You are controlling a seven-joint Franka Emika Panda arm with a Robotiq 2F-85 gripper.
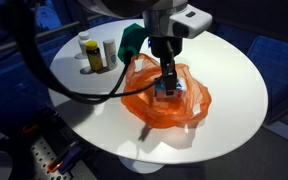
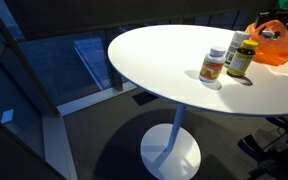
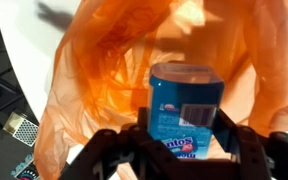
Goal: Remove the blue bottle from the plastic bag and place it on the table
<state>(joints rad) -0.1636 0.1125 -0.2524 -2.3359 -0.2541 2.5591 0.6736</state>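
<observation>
An orange plastic bag (image 1: 189, 100) lies on the round white table (image 1: 234, 75); it also shows in an exterior view (image 2: 282, 48) at the table's far edge. The blue bottle (image 3: 187, 100), with a white label and a barcode, stands inside the open bag; a bit of its blue shows in an exterior view (image 1: 164, 96). My gripper (image 3: 187, 140) reaches down into the bag (image 3: 104, 70), with one finger against each side of the bottle. In an exterior view the gripper (image 1: 168, 84) is inside the bag's mouth. The bottle's base is hidden by the fingers.
Three bottles stand together on the table, among them a white-capped one (image 1: 87, 52) (image 2: 214, 66) and a dark yellow-labelled one (image 1: 106, 55) (image 2: 240, 58). A green object (image 1: 132, 40) is on my arm above the bag. A black cable (image 1: 74, 92) runs over the table edge. Floor clutter (image 3: 19, 130) lies below.
</observation>
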